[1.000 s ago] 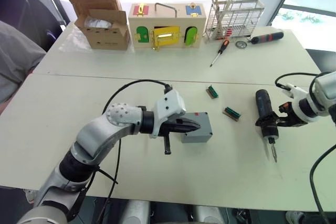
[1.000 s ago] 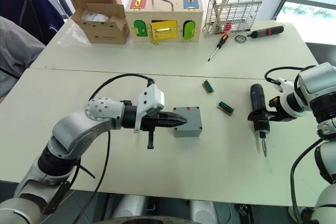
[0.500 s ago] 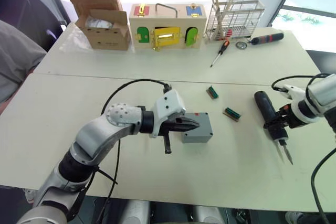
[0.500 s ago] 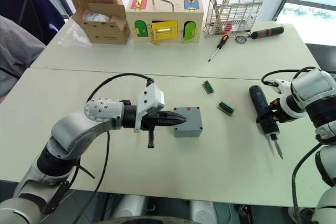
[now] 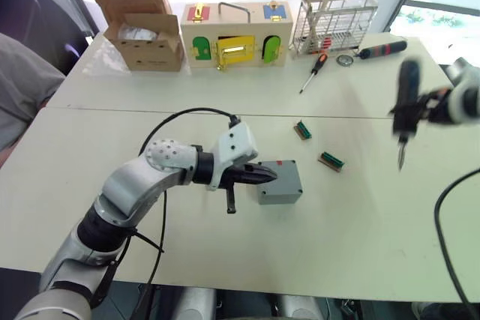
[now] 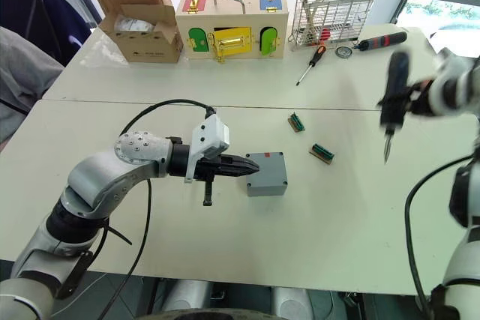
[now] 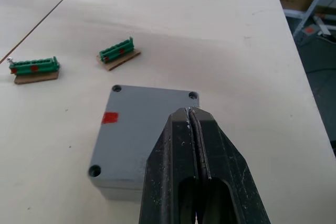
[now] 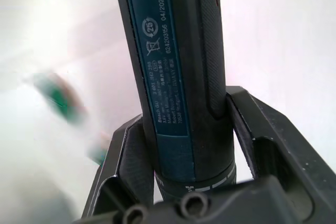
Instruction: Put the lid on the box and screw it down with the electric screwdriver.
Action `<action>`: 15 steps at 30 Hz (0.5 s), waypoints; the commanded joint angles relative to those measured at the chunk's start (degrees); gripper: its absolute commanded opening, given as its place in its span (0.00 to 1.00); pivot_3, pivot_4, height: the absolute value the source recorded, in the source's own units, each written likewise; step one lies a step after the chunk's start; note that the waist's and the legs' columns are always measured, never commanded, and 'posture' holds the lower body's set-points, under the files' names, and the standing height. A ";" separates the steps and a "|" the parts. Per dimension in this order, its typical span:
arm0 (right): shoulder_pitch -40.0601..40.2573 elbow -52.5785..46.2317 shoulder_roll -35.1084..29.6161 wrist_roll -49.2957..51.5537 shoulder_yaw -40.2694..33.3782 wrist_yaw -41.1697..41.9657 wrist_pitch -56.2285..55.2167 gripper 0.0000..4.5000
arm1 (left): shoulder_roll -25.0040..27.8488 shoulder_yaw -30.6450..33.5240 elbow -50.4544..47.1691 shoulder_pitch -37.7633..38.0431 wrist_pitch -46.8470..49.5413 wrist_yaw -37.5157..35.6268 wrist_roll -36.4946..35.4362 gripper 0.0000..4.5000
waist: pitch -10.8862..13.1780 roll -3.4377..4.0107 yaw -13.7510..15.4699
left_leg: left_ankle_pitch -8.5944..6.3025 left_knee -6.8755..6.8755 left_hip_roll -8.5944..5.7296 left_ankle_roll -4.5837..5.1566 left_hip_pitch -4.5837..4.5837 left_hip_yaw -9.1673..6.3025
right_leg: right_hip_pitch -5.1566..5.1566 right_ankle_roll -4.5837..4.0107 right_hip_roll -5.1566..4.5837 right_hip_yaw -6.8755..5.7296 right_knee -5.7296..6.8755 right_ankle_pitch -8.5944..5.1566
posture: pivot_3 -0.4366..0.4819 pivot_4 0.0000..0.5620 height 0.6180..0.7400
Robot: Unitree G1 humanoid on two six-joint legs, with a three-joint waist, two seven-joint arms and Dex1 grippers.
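**Q:** White tabletop (image 5: 360,222) first. Where do we find the box and lid?

**A:** Near the table's middle sits the box (image 5: 279,183), small and grey, with the lid (image 7: 147,129) already lying flat on top of it, corner holes showing and a red mark on its face. Two small green connector strips (image 5: 331,160) lie just beyond it, towards our right side.

**Q:** What are our hands doing?

**A:** Our left gripper (image 7: 190,116) is clenched shut on nothing, its closed tips hovering above the lid's left part. Our right gripper (image 8: 184,145) grasps the electric screwdriver (image 6: 392,95) around its thick black body.

**Q:** How does the tool lie against the box?

**A:** We hold it raised above the table, well apart from the box and off to our right. Its long axis is nearer level than upright, with the thin metal bit pointing towards the table's near edge. We judge the next move must carry it leftward, over the connector strips, to a corner hole. The left arm is far nearer the box.
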 commanded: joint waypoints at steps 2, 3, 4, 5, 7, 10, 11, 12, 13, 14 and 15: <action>12.10 -29.29 11.65 7.26 -26.63 -9.33 -7.21 0.42 | 0.10 1.66 3.64 -2.84 -2.80 -1.78 0.97 0.00 | -0.04 -0.15 -0.13 | 0.00 0.05 0.04 0.00 0.00 0.02 | 0.10 0.00 0.02 -0.02 0.00 0.00 | 0.48 0.27 1.00; 17.10 -40.43 17.81 9.17 -30.89 -11.69 -10.24 0.42 | 0.04 1.63 5.06 -3.46 -3.25 -1.93 1.47 0.00 | -0.04 -0.15 -0.44 | 0.00 0.20 0.06 0.00 0.01 0.09 | 0.15 0.01 0.01 0.02 0.03 0.00 | 0.48 0.27 1.00; 20.45 -47.89 22.14 10.49 -33.42 -13.50 -12.11 0.42 | -0.02 1.57 6.04 -3.89 -3.57 -2.06 1.84 0.00 | -0.06 -0.15 -0.59 | 0.00 0.28 0.06 0.00 0.01 0.09 | 0.17 0.03 0.01 0.04 0.06 0.01 | 0.48 0.27 1.00; 22.18 -54.23 27.74 14.39 -36.88 -14.90 -9.64 0.42 | 0.04 1.22 7.21 -4.50 -4.12 -2.27 2.64 0.00 | -0.05 -0.11 -0.66 | 0.01 0.32 0.10 -0.01 0.03 0.07 | 0.17 0.08 0.04 0.06 0.11 0.04 | 0.48 0.27 1.00; 23.86 -61.79 35.22 20.50 -40.58 -17.40 -7.15 0.42 | 0.43 0.70 8.70 -5.18 -4.86 -2.90 3.76 0.00 | -0.05 -0.07 -0.65 | 0.06 0.30 0.07 -0.08 0.01 0.11 | 0.01 0.09 0.05 0.14 0.31 0.05 | 0.48 0.27 1.00; 28.88 -72.15 41.61 24.14 -37.88 -19.13 -12.46 0.42 | 0.66 -1.66 9.75 -6.66 -3.10 -4.26 4.85 0.00 | -0.04 -0.05 -0.32 | 0.06 0.28 -0.01 -0.10 -0.02 0.03 | -0.16 0.09 0.00 0.13 0.69 0.05 | 0.48 0.27 1.00; 31.70 -75.24 42.56 24.25 -35.18 -18.59 -14.61 0.42 | 0.12 -2.26 9.73 -6.85 -2.19 -4.28 4.79 0.00 | -0.04 -0.05 -0.28 | 0.06 0.28 -0.09 -0.10 -0.02 -0.06 | -0.19 0.09 -0.05 0.13 0.86 0.05 | 0.48 0.27 1.00; 34.47 -77.70 43.72 25.00 -32.99 -18.29 -15.86 0.42 | -0.22 -3.02 9.56 -6.75 -1.86 -4.59 4.90 0.00 | -0.06 -0.09 -0.26 | 0.06 0.30 -0.24 -0.09 -0.02 -0.22 | -0.17 0.09 -0.10 0.14 0.95 0.05 | 0.48 0.27 1.00; 37.43 -79.77 44.29 25.85 -30.83 -17.56 -17.09 0.42 | -0.45 -3.66 9.37 -6.58 -1.42 -4.85 4.95 0.00 | -0.08 -0.12 -0.35 | 0.06 0.30 -0.37 -0.09 0.00 -0.37 | -0.08 0.09 -0.16 0.17 0.94 0.05 | 0.48 0.27 1.00; 39.41 -80.92 44.56 26.60 -29.37 -17.45 -18.08 0.42 | -0.41 -3.99 9.26 -6.38 -1.23 -5.14 5.03 0.00 | -0.08 -0.13 -0.54 | 0.05 0.33 -0.44 -0.07 0.02 -0.45 | 0.01 0.09 -0.17 0.18 0.93 0.05 | 0.48 0.27 1.00; 41.69 -81.93 44.46 27.36 -28.12 -17.01 -19.02 0.42 | -0.60 -4.40 9.38 -6.20 -1.74 -5.37 5.43 0.00 | -0.08 -0.13 -0.68 | 0.04 0.38 -0.50 -0.05 0.05 -0.46 | 0.07 0.09 -0.21 0.21 0.90 0.05 | 0.48 0.27 1.00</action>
